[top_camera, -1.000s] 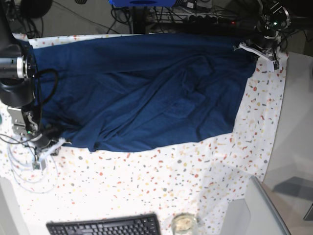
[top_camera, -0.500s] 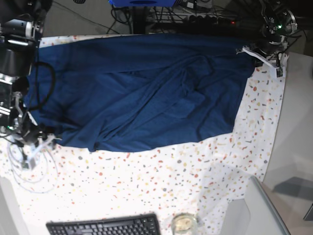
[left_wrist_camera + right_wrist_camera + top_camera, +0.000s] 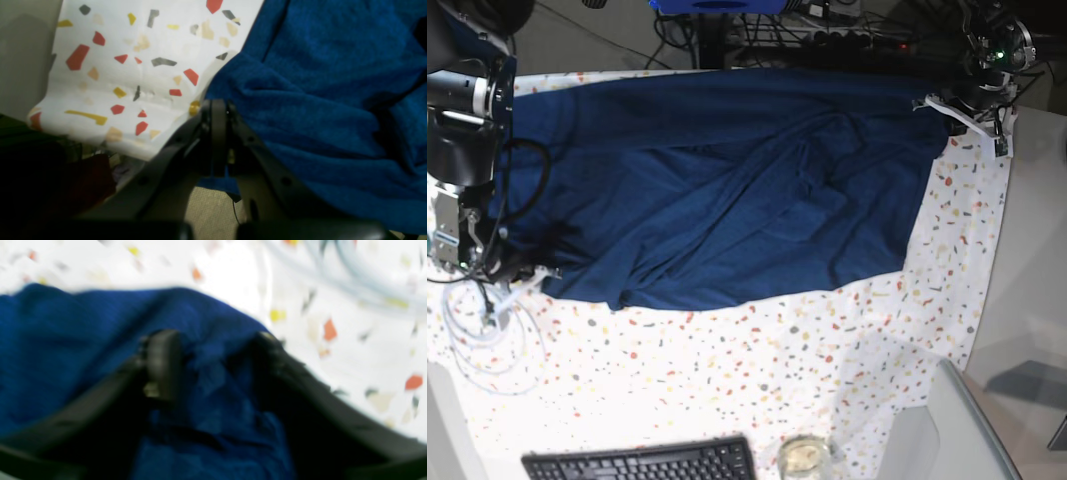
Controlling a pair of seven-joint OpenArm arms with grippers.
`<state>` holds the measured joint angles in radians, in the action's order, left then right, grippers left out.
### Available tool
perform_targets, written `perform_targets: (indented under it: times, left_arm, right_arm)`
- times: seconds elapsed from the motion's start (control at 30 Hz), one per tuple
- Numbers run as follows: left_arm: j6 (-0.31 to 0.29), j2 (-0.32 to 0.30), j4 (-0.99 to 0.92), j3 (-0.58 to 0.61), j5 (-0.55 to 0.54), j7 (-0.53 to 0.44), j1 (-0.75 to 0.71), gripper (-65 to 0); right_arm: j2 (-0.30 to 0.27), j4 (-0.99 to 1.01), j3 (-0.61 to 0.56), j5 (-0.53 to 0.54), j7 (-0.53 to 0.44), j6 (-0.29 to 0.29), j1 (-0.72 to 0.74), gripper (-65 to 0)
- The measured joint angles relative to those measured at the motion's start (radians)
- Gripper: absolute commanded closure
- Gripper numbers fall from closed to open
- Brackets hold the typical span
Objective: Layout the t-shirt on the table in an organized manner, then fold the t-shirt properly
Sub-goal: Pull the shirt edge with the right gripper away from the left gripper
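Clamped shut, my left gripper point(image 3: 218, 110) pinches one edge of the large navy-blue knit t-shirt point(image 3: 717, 180) at the far corner of the white terrazzo-flecked cloth table point(image 3: 827, 380), I judge to pin that corner while the fabric is drawn flat; my right gripper point(image 3: 213, 350) stands with its jaws apart astride the shirt's opposite edge, the cloth bunched between them but not pinched; the shirt covers the table's far half, creased across its middle; nearer the table's front edge sit a black keyboard point(image 3: 642, 462) and a small glass jar point(image 3: 804, 457).
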<state>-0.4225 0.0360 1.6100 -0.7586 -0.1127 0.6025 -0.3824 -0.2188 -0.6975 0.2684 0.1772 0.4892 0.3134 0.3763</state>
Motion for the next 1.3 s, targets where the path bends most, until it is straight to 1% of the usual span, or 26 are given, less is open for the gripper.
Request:
perform_targets:
  times: [0.03, 0.07, 0.1, 0.13, 0.43, 0.67, 0.77, 0.93, 1.03, 1.17, 1.23, 1.3]
  left_arm:
    - [-0.001, 0.0, 0.0, 0.0, 0.0, 0.0, 0.0, 0.0]
    - [-0.004, 0.0, 0.0, 0.001, 0.0, 0.0, 0.0, 0.0]
    - [-0.004, 0.0, 0.0, 0.001, 0.001, 0.001, 0.0, 0.0]
    - [-0.003, 0.0, 0.0, 0.001, 0.0, 0.0, 0.0, 0.0]
    - [-0.003, 0.0, 0.0, 0.001, 0.0, 0.0, 0.0, 0.0]
    - [-0.003, 0.0, -0.047, 0.001, 0.0, -0.007, 0.0, 0.0]
    - [-0.003, -0.001, -0.05, 0.001, 0.0, -0.007, 0.0, 0.0]
    - [-0.003, -0.001, -0.05, 0.001, 0.0, -0.007, 0.0, 0.0]
    - [-0.003, -0.001, -0.05, 0.0, 0.0, -0.007, 0.0, 0.0]
    - [-0.007, 0.0, -0.05, -0.05, 0.0, -0.007, 0.004, 0.0]
    - [0.001, -0.003, -0.05, -0.067, 0.001, -0.007, 0.003, 0.0]
    - [0.0, -0.005, -0.05, -0.078, 0.002, -0.007, 0.003, 0.0]
  right_arm:
    - [-0.005, 0.006, 0.0, 0.001, -0.011, -0.002, 0.0, -10.4]
    - [-0.01, 0.009, 0.0, 0.003, 0.003, -0.002, 0.004, -4.8]
    - [-0.012, 0.015, 0.0, -0.001, 0.008, -0.002, 0.011, -1.2]
    - [-0.013, 0.02, 0.0, 0.0, 0.006, -0.003, 0.018, 0.0]
    - [-0.013, 0.037, 0.0, 0.0, 0.005, -0.003, 0.048, -0.2]
    - [-0.047, 0.037, 0.0, -0.001, -0.003, -0.003, 0.076, -0.6]
    - [-0.042, 0.039, 0.0, 0.0, -0.038, -0.003, 0.075, -0.8]
    - [-0.042, 0.039, 0.0, -0.001, -0.047, -0.003, 0.074, -0.6]
    - [-0.04, 0.039, 0.0, 0.0, -0.091, -0.003, 0.072, -0.6]
    - [-0.041, 0.039, 0.0, -0.001, -0.101, -0.005, 0.072, -0.6]
    - [-0.04, 0.041, 0.0, -0.001, -0.101, -0.05, 0.072, -0.8]
    - [-0.041, 0.043, 0.0, 0.002, -0.104, -0.083, 0.072, -1.4]
